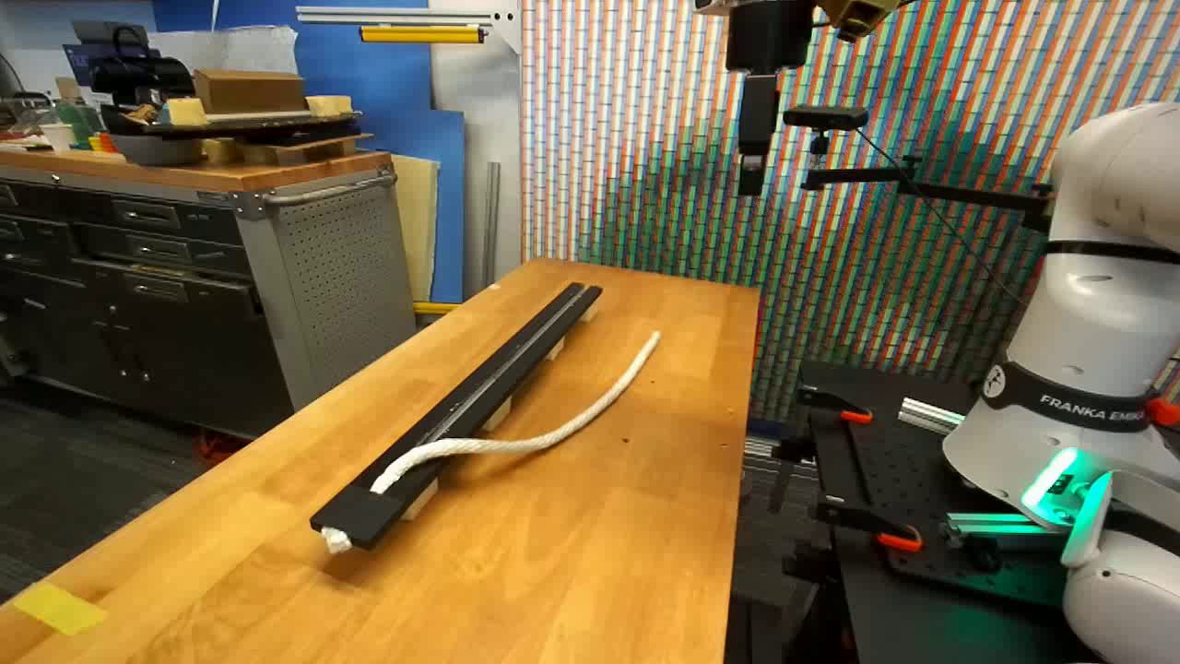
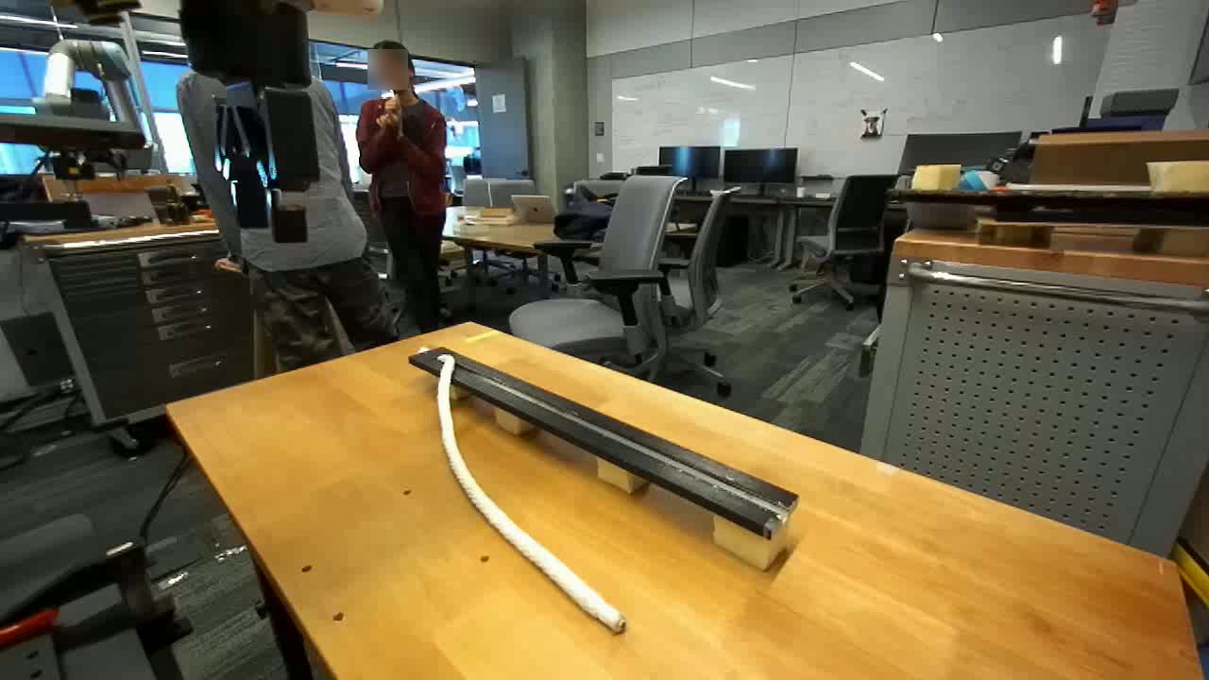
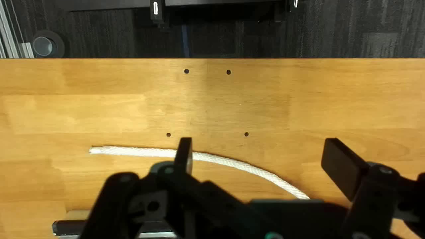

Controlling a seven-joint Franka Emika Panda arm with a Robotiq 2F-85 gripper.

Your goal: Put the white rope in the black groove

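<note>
The white rope curves over the tabletop beside the black groove. In both exterior views one rope end lies at the bar's end, and a white tuft shows past that end. The rest of the rope lies on the wood, its free end apart from the bar. My gripper hangs high above the table, and it also shows in an exterior view. In the wrist view its fingers are wide apart with nothing held. The rope runs below them; the groove is mostly hidden.
The wooden table carries the bar on several small blocks. Yellow tape marks a corner. A black mounting plate with clamps stands beside the table. A grey cabinet and chairs stand around; two people are behind.
</note>
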